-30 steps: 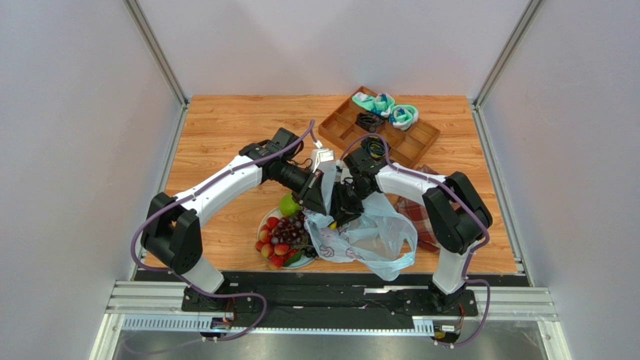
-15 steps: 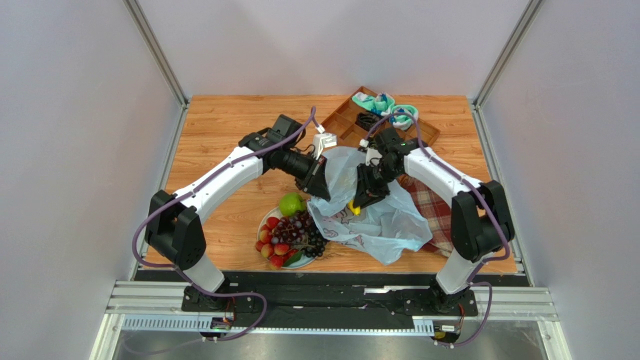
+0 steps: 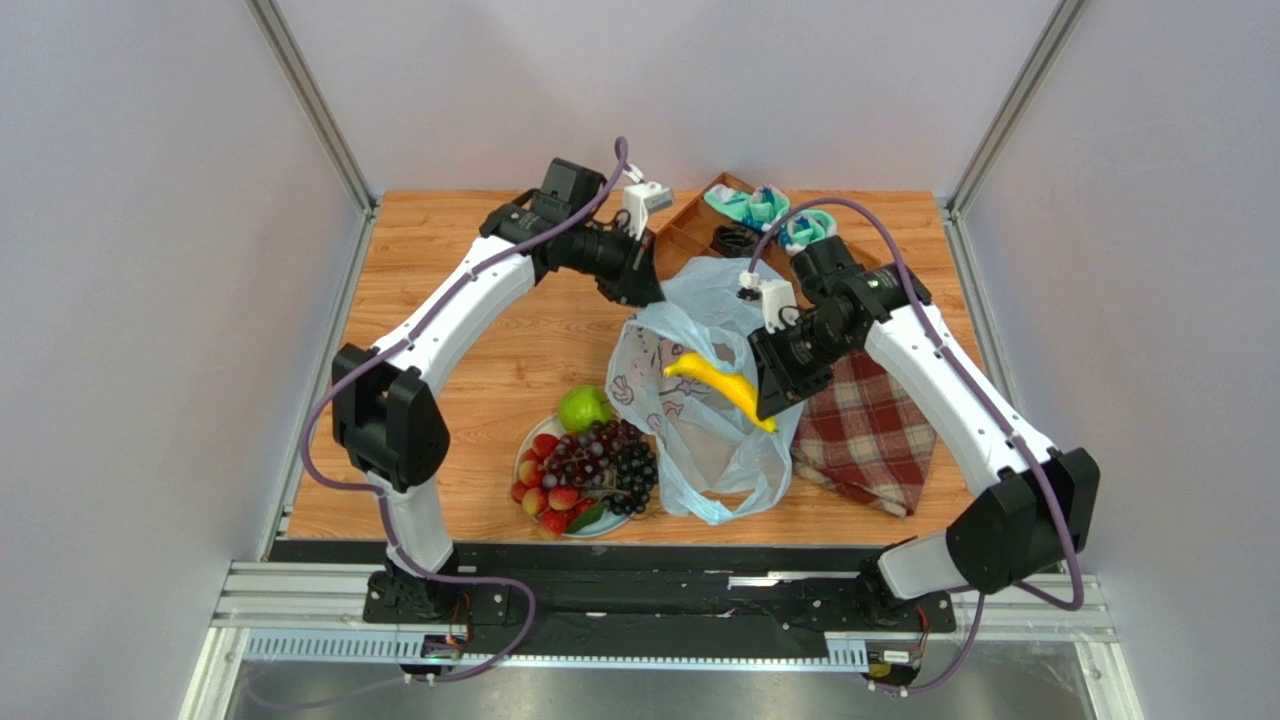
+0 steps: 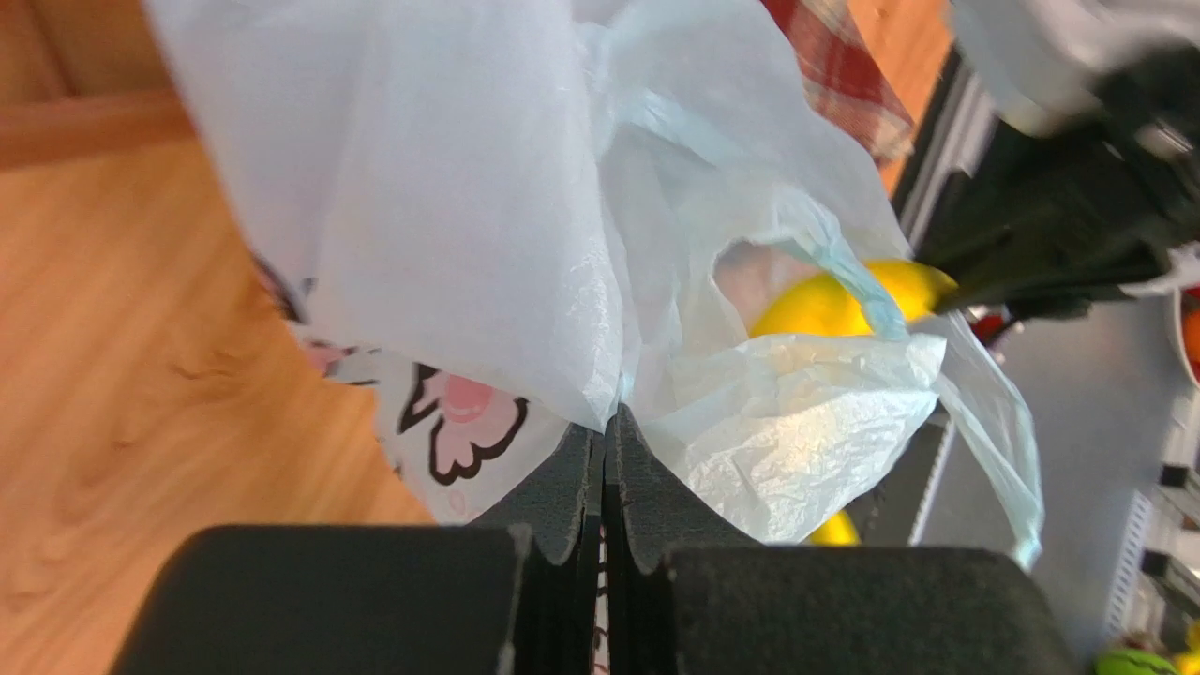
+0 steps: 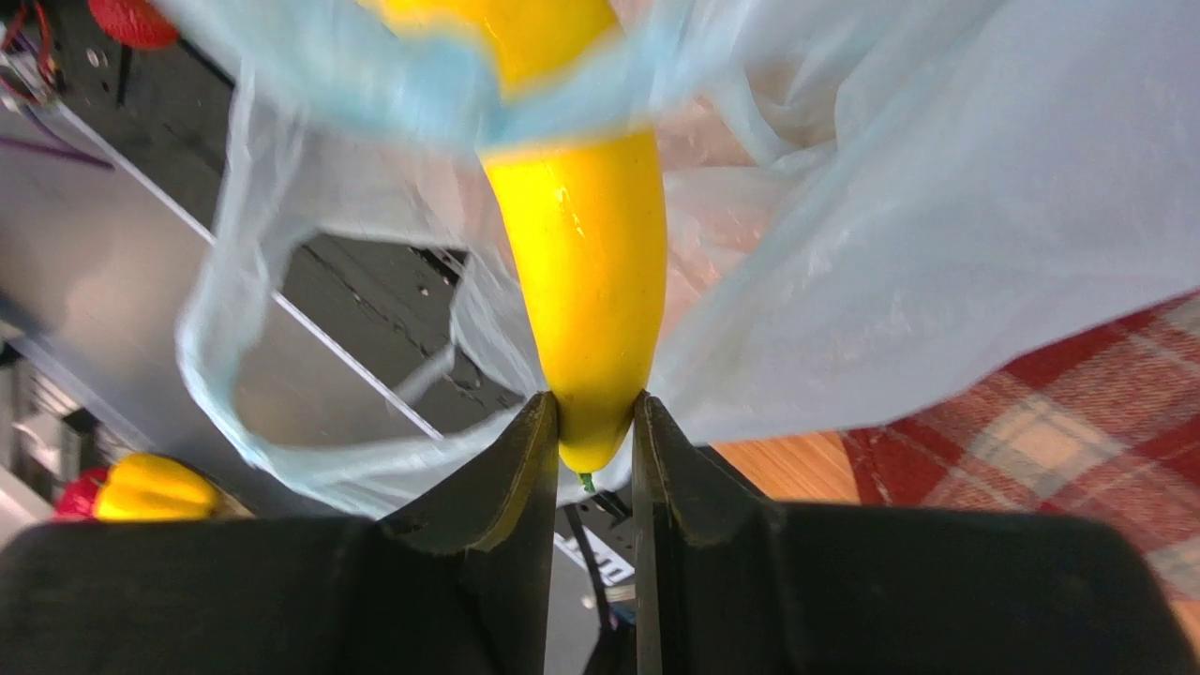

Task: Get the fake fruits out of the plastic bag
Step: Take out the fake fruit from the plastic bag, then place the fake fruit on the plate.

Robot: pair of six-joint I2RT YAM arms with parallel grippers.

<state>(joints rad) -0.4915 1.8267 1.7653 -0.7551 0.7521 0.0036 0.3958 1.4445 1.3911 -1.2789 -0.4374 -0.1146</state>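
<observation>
Green apple (image 3: pixel 580 407), red fruits (image 3: pixel 544 495) and grape bunch (image 3: pixel 624 465) sit on a plate (image 3: pixel 528 443) just left of the plastic bag (image 3: pixel 706 450), all outside it. L gripper (image 4: pixel 606 464) at the bag's top edge, fingers pressed together w/ a fold of film nipped between. Banana (image 3: pixel 718 384) sticks out across the bag's front, its end pinched by R gripper (image 5: pixel 592 436) at the bag's right side. Plaid cloth (image 3: pixel 864 428) lies right of the bag.
</observation>
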